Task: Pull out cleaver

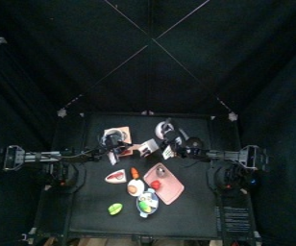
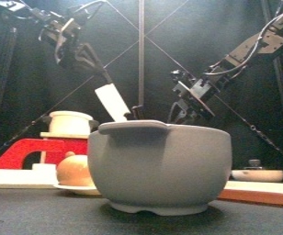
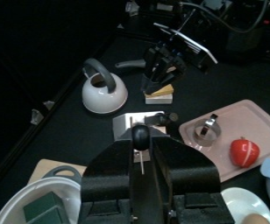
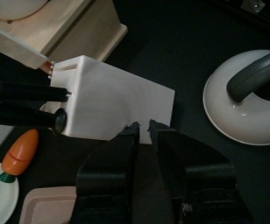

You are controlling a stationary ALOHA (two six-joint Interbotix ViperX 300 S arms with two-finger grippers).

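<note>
left claw clamps cleaver | right claw empty

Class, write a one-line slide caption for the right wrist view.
Right gripper is at the white knife block, near the white kettle.

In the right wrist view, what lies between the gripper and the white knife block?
Nothing: the gripper is already at the block's edge.

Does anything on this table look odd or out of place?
Only the cleaver: its white blade hangs down at a tilt behind the grey bowl. Nothing looks spilled or broken.
</note>
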